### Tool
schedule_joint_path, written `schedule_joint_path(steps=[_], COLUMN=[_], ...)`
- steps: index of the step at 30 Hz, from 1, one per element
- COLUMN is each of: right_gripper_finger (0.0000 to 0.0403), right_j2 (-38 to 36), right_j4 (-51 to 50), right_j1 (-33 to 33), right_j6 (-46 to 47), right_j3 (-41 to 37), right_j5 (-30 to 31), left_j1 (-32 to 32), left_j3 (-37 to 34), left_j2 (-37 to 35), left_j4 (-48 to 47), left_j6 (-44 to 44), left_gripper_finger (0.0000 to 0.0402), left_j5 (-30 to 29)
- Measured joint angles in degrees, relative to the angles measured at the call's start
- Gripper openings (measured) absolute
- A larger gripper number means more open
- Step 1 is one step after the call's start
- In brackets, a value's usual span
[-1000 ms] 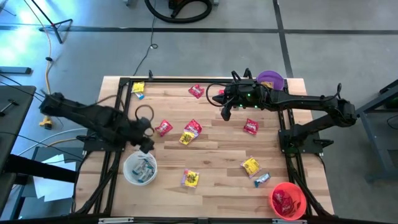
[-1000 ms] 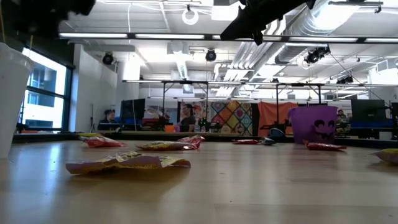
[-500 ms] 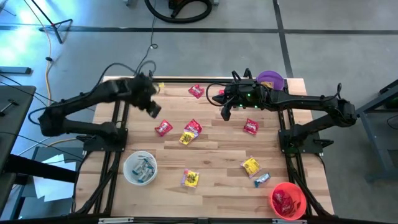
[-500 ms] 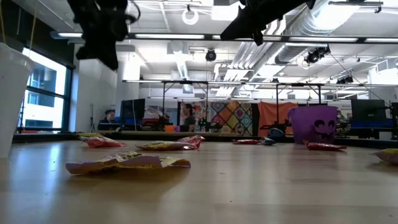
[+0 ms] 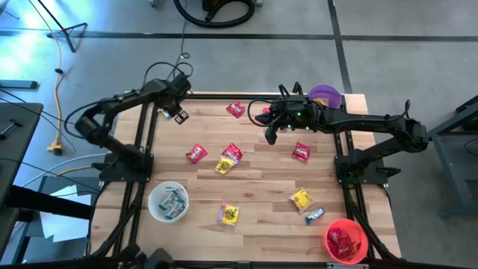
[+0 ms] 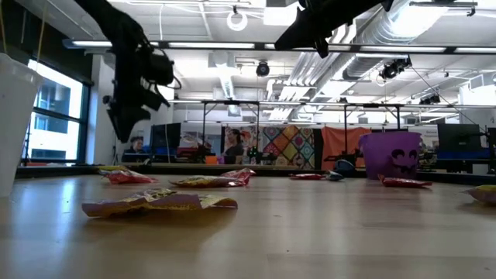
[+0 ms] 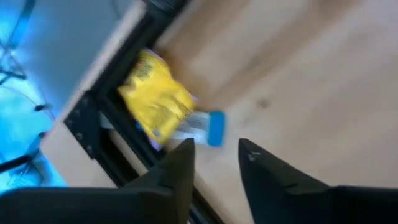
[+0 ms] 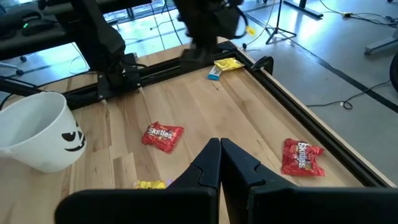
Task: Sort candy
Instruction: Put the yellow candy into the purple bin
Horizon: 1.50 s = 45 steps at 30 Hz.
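Observation:
Candy lies scattered on the wooden table: red packets [image 5: 236, 109], [image 5: 196, 154], [image 5: 301, 152], yellow ones [image 5: 301, 199], [image 5: 228, 215], a blue one [image 5: 314, 216]. My left gripper [image 5: 179, 114] is open above the far left corner, just short of a yellow packet [image 7: 155, 102] and a blue-white one [image 7: 202, 127] lying flat by the black frame; its fingers [image 7: 216, 149] touch neither. My right gripper [image 5: 271, 134] hangs shut over the far middle of the table [image 8: 219, 146], holding nothing.
A white bowl [image 5: 168, 202] with blue candy stands near the left front. A red bowl [image 5: 345, 240] with red candy sits at the right front corner, and a purple bowl [image 5: 325, 96] at the far right. A black frame rail [image 5: 209, 95] runs along the far edge.
My left arm has swung from above the white bowl toward the table's far left corner and come down toward the yellow and blue packets there. My right arm has kept still. No candy has moved.

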Motion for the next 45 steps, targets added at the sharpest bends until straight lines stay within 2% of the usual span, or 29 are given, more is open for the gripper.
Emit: schedule_joint_path(steps=[4,9,15,20,29,34,36,40,42,45], right_gripper_finger=[0.0,0.0,0.0,0.0,0.0,0.0,0.0,0.0,0.0,0.0], right_j2=[0.0,0.0,0.0,0.0,0.0,0.0,0.0,-0.22,-0.22,-1.04], right_j4=[0.0,0.02,0.0,0.02,0.01,0.02,0.02,0.0,-0.5,-0.37], right_j1=[0.0,0.0,0.0,0.0,0.0,0.0,0.0,-0.27,-0.65,-1.21], right_j6=[0.01,0.01,0.01,0.19,1.5,1.5,1.5,1.5,1.5,1.37], right_j3=[0.0,0.0,0.0,0.0,0.0,0.0,0.0,-0.01,0.21,0.43], right_j5=[0.0,0.0,0.02,0.04,1.34,1.51,1.46,1.15,0.02,-0.51], left_j1=[3.17,5.41,5.94,7.42,10.12,10.47,10.6,10.56,10.42,9.95], left_j3=[0.02,0.02,1.06,3.79,6.05,6.48,7.09,8.18,8.49,8.81], left_j2=[4.25,9.66,13.74,17.24,22.84,22.04,21.23,18.32,16.34,12.09], left_j4=[3.34,3.33,7.6,9.41,6.66,6.33,6.1,6.75,6.67,7.08], left_j6=[0.91,1.11,1.44,2.77,2.55,2.43,2.56,2.79,1.85,-0.2], left_gripper_finger=[0.0154,0.0179,0.0184,0.0184,0.0182,0.0141,0.0106,0.0022,0.0008,0.0008], left_j5=[0.66,-0.26,-5.34,-3.81,-2.95,-1.42,-0.32,5.7,9.18,15.39])
